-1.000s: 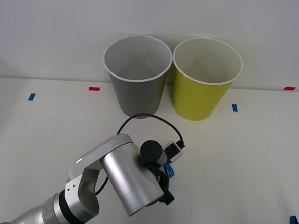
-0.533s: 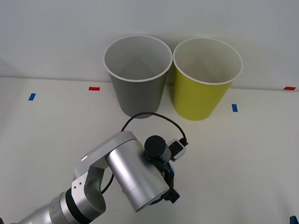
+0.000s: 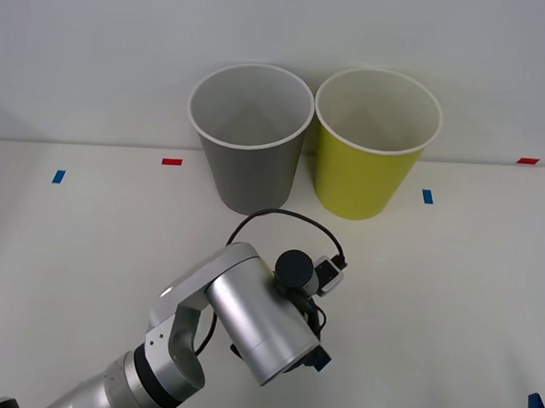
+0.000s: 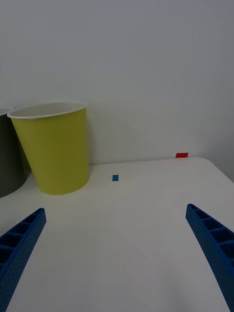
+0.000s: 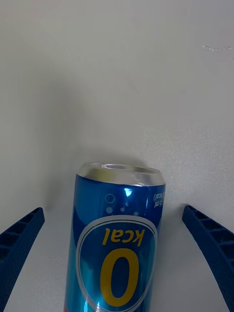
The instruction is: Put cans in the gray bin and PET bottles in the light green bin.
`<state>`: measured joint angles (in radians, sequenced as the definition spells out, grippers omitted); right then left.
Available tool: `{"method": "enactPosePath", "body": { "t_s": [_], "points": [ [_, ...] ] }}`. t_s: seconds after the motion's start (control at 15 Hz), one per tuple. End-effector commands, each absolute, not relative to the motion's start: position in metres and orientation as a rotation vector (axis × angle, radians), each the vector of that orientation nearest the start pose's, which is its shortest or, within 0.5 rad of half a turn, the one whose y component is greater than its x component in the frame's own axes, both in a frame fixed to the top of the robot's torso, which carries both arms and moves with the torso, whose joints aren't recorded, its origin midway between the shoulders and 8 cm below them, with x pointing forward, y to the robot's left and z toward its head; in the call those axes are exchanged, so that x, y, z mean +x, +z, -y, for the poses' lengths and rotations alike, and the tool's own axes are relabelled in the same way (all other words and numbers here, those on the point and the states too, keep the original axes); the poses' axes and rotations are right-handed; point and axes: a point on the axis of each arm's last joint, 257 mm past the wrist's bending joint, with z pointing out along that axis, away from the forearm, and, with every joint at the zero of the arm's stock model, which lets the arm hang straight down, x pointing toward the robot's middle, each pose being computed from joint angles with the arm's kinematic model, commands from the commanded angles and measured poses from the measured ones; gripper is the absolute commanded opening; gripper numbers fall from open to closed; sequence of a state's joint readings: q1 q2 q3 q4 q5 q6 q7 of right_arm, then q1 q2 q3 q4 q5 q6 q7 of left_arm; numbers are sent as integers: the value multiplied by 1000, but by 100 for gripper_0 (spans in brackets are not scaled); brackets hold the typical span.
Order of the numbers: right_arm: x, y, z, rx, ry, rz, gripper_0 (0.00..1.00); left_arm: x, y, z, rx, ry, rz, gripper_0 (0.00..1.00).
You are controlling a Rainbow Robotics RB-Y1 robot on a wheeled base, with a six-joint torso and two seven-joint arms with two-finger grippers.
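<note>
Reaching down toward the tabletop (image 3: 452,298), the left tool (image 5: 117,253) hung with its two blue fingers spread wide, and the can (image 5: 116,243) lay between them, not yet touched by either. The can seemed to rest on its side, its long axis running away from the wrist and its silver end farthest off, though the close view left its exact tilt uncertain. The left arm was plainly the nearer one. The right tool (image 4: 117,253) waited open at the near right of the tabletop. Beyond, the gray bin (image 3: 251,138) and the light green bin (image 3: 373,150) stood side by side, nothing blocking the way.
</note>
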<state>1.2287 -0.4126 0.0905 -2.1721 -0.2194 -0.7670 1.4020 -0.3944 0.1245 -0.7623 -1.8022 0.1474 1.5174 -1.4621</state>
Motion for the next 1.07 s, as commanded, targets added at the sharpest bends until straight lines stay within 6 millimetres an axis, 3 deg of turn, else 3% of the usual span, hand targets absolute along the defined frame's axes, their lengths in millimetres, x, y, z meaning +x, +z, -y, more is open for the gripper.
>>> {"method": "enactPosePath", "body": {
  "t_s": [0.07, 0.8, 1.07],
  "points": [
    [193, -169, 315, 62, 27, -1436, 100, 377, -328, 34, 1088, -27, -2414, 3],
    [193, -169, 315, 62, 27, -1436, 100, 376, -328, 34, 1089, -30, -2412, 0],
    [193, -169, 315, 62, 27, -1436, 100, 383, -307, 35, 1065, -52, -2349, 0]
  ]
}}
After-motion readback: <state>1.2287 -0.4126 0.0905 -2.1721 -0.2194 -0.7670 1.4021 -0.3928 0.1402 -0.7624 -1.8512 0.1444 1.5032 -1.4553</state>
